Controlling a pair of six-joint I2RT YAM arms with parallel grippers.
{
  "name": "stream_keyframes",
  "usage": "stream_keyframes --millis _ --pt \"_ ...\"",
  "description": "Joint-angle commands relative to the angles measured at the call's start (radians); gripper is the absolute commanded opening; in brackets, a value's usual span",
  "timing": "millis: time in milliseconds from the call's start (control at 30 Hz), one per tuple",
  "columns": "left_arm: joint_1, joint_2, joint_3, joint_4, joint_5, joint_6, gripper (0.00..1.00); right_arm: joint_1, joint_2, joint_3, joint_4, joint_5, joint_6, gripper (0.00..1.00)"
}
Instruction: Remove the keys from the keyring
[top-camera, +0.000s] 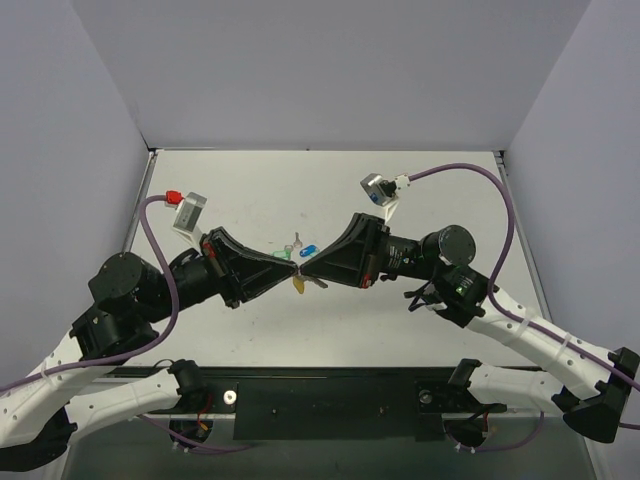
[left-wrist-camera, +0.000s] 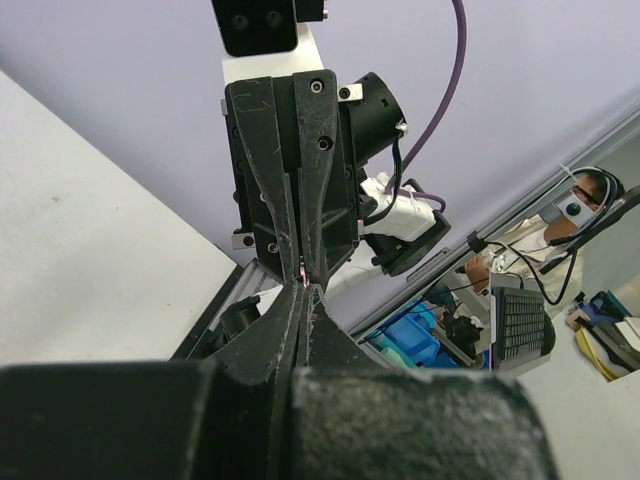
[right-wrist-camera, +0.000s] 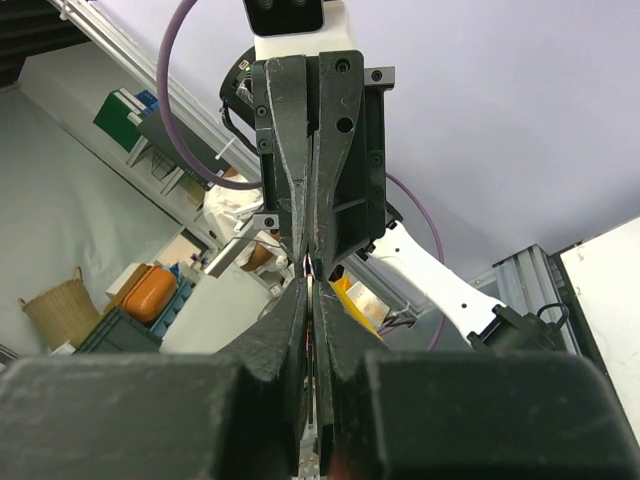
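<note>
Above the bench, the left gripper and right gripper meet tip to tip. Each is pinched tight on the keyring, whose yellow tag dangles just beneath, with the keys beside it.

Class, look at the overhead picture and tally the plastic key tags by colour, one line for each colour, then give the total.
Yellow key tag: 1
Green key tag: 1
Blue key tag: 1
Total: 3
</note>
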Motion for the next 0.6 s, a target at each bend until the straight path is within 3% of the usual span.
stream_keyframes --millis 0,567 --pt "-0.002 0.034 0.045 0.048 0.076 0.009 0.0 0.002 -0.005 0.044 0.011 -0.035 -0.041 0.0" --pt "-0.002 0.109 0.154 -0.215 0.223 0.093 0.0 0.002 0.02 0.193 -0.409 -0.137 -0.224 0.0"
